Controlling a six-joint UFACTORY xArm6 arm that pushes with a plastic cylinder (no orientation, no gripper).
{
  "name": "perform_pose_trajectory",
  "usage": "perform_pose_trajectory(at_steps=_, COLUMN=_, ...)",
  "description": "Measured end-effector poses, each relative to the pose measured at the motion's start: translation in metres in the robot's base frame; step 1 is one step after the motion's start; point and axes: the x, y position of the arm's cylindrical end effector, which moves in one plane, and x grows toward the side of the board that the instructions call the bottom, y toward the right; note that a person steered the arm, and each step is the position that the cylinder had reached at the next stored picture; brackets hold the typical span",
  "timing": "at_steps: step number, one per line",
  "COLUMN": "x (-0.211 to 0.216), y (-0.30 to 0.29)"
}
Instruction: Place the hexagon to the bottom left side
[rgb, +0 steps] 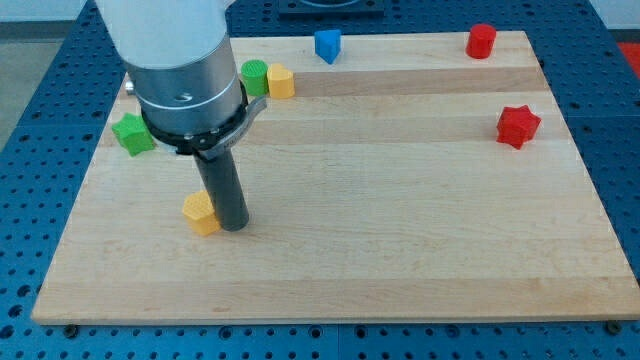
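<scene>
Contact is seen between my tip (233, 226) and the yellow hexagon block (201, 213), which is set just to its left on the wooden worktop (400, 250), left of centre; no claw is fitted, so nothing is held.

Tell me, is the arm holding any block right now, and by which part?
Nothing is held; the arm has no jaws. My tip stands against the right side of the yellow hexagon, at the view's lower left, placed to push it.
</scene>
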Motion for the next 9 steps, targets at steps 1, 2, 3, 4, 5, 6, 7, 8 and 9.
perform_pose_trajectory(at_steps=1, x=-0.022, y=0.002)
perform_pose_trajectory(at_steps=2, x=-0.033, y=-0.001)
perform_pose_trajectory(at_steps=3, x=-0.023, y=-0.016)
perform_pose_trajectory(at_steps=4, x=-0.003, y=-0.039)
perform_pose_trajectory(at_steps=5, x=0.019, y=-0.054)
perform_pose_trajectory(at_steps=6, x=0.039, y=-0.055)
perform_pose_trajectory(at_steps=7, x=0.047, y=-0.055)
perform_pose_trajectory(at_steps=8, x=0.048, y=-0.062)
perform_pose_trajectory(at_steps=9, x=0.048, y=-0.082)
